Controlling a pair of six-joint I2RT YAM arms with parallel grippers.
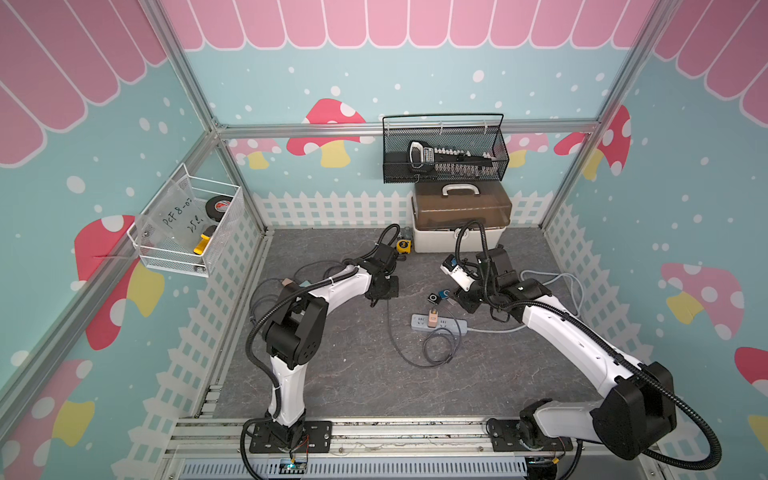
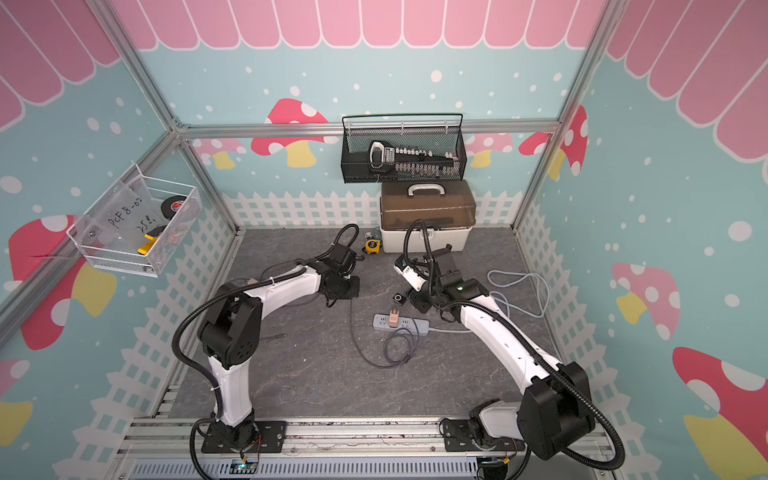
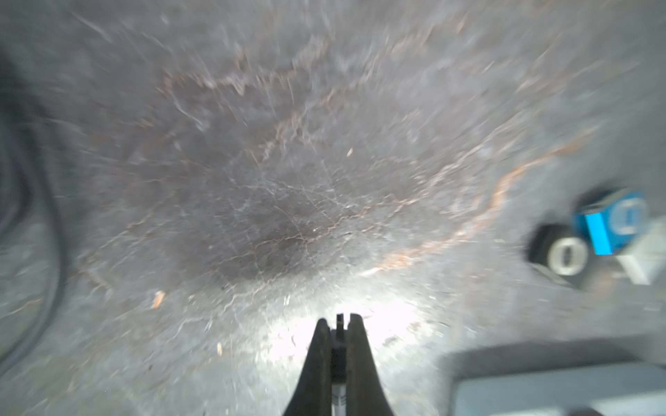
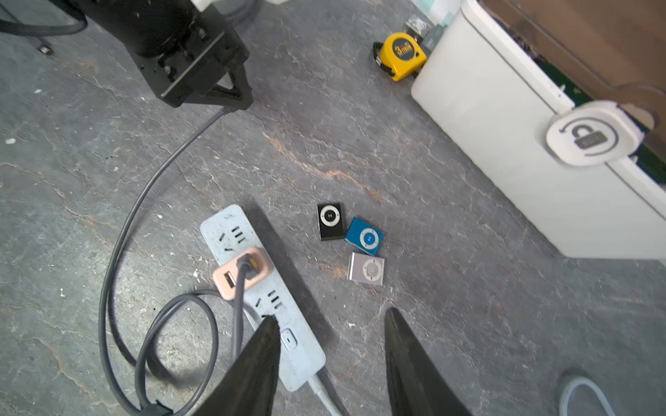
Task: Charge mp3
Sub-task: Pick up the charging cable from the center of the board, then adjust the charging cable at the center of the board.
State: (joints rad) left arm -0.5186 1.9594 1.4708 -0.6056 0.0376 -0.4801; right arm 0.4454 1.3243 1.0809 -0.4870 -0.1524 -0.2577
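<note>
L fingers: pinched tight on the plug at the free end of the grey cable. We see the plug tip poke out past them, low over the worktop.
R fingers: apart w/ a clear gap and nothing between them, hanging above the worktop near the players.
Players: we count three, flat on the worktop in a tight cluster, i.e. black mp3, blue mp3 and silver mp3. Blue sits just beside black, silver just beside blue. All lie between the power strip and the white box.
Power strip: flat on the worktop, w/ a pink charger plugged in.
Cable: one end sits in the charger. From there it makes a loop, then a long curve up to the L fingers.
Misc: yellow tape measure against the white box.
</note>
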